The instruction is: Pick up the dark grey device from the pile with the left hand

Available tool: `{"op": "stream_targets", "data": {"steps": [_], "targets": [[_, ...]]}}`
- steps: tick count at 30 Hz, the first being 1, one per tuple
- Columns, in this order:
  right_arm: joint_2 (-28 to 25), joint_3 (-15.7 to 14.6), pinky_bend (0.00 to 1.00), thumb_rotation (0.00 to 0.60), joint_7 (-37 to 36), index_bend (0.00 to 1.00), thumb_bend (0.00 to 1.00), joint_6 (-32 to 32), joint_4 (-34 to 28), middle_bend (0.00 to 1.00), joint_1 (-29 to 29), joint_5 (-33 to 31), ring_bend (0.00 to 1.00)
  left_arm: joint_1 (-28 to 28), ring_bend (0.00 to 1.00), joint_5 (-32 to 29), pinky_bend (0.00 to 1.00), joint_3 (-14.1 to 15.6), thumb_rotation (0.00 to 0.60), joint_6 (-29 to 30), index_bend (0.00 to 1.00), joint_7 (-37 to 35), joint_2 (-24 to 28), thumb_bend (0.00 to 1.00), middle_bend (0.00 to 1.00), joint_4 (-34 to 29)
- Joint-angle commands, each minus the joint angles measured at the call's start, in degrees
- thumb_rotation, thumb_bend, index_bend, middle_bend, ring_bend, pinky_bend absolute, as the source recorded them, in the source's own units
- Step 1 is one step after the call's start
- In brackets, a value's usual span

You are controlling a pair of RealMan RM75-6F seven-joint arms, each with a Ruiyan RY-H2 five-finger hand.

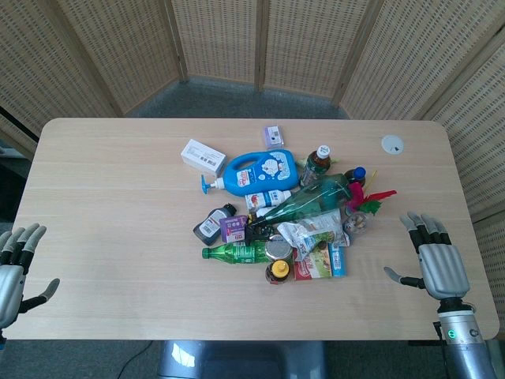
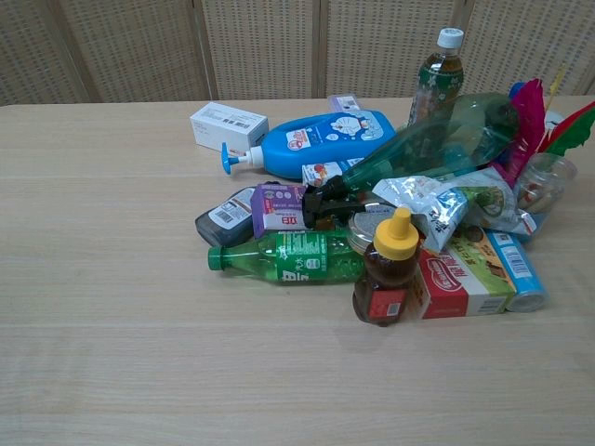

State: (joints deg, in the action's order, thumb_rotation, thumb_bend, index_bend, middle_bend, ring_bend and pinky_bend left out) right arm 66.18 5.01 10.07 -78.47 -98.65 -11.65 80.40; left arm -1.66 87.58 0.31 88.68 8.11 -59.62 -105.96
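The dark grey device point(image 1: 211, 224) lies at the left edge of the pile, a white barcode label on its top; in the chest view the dark grey device point(image 2: 223, 219) sits just left of a purple box point(image 2: 277, 208) and above a green bottle point(image 2: 288, 259). My left hand point(image 1: 17, 268) hovers open at the table's near left edge, far from the pile. At the near right edge my right hand point(image 1: 435, 260) is open too, fingers spread. Neither hand shows in the chest view.
The pile holds a blue pump bottle point(image 1: 256, 172), a teal bottle point(image 1: 312, 199), a honey jar point(image 2: 389, 269), a red box point(image 2: 456, 281) and snack bags. A white box point(image 1: 203, 156) lies behind the pile. A white disc point(image 1: 392, 144) sits at the far right.
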Motion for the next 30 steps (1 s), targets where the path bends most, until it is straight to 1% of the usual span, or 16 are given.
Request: {"op": "stream_targets", "data": {"steps": [1, 9, 15, 20, 24, 30], "targets": [[0.1, 0.1, 0.00, 0.441, 0.3, 0.00, 0.19, 0.3, -0.4, 0.00, -0.2, -0.2, 0.00, -0.4, 0.00, -0.2, 0.00, -0.2, 0.600, -0.6, 0.00, -0.1, -0.3, 0.32, 0.00, 0.2], [0.2, -0.4, 0.00, 0.439, -0.2, 0.00, 0.19, -0.1, -0.3, 0.00, 0.6, -0.1, 0.00, -1.2, 0.00, 0.4, 0.00, -0.5, 0.600, -1.7, 0.00, 0.6, -0.3, 0.32, 0.00, 0.0], [-0.2, -0.4, 0.00, 0.440, -1.0, 0.00, 0.19, -1.0, -0.2, 0.00, 1.2, 0.0, 0.00, -3.3, 0.00, 0.2, 0.00, -1.3, 0.600, -4.5, 0.00, 2.3, 0.0, 0.32, 0.00, -0.8], [-0.6, -0.3, 0.00, 0.435, -0.9, 0.00, 0.18, -0.8, -0.4, 0.00, 1.4, -0.3, 0.00, -5.4, 0.00, -1.0, 0.00, -2.3, 0.600, -7.2, 0.00, 3.2, -1.4, 0.32, 0.00, -0.4], [-0.7, -0.3, 0.00, 0.439, -0.9, 0.00, 0.19, -0.5, -0.6, 0.00, 1.4, -0.4, 0.00, -8.3, 0.00, -2.2, 0.00, -2.8, 0.600, -11.9, 0.00, 4.5, -2.7, 0.32, 0.00, 0.5], [-1.3, -0.4, 0.00, 0.441, -0.8, 0.00, 0.19, -1.1, -0.9, 0.00, 2.1, -0.8, 0.00, -14.4, 0.00, -5.0, 0.00, -3.7, 0.600, -21.6, 0.03, 6.9, -4.1, 0.32, 0.00, 1.8]]}}
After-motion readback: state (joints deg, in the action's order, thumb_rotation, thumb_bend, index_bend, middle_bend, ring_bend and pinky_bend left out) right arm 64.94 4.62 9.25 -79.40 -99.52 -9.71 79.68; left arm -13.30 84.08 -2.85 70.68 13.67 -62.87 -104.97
